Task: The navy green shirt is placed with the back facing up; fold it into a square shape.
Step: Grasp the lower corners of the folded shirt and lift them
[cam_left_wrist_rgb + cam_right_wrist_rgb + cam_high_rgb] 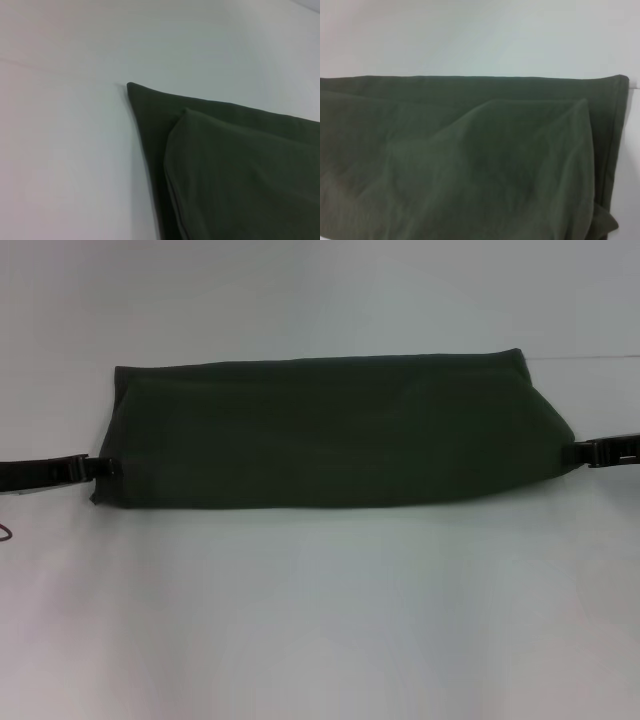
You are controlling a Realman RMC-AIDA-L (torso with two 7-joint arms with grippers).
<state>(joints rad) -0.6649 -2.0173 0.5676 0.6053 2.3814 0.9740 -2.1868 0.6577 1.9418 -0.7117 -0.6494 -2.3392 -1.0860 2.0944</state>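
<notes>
The navy green shirt (330,430) lies across the white table as a long dark olive band folded lengthwise, plain side up. My left gripper (103,468) is at the band's left end and my right gripper (575,452) at its right end. The right one is shut on the fabric's edge; the left one is partly open at the edge. The right end is drawn out to a point at the gripper. In the left wrist view an upper layer of the shirt (240,175) rises over a lower layer whose corner lies flat on the table. In the right wrist view the shirt (470,160) tents up in a ridge over the flat layer.
The white table (320,620) runs wide in front of the shirt and behind it. A thin dark cable (6,532) shows at the far left edge, below the left arm.
</notes>
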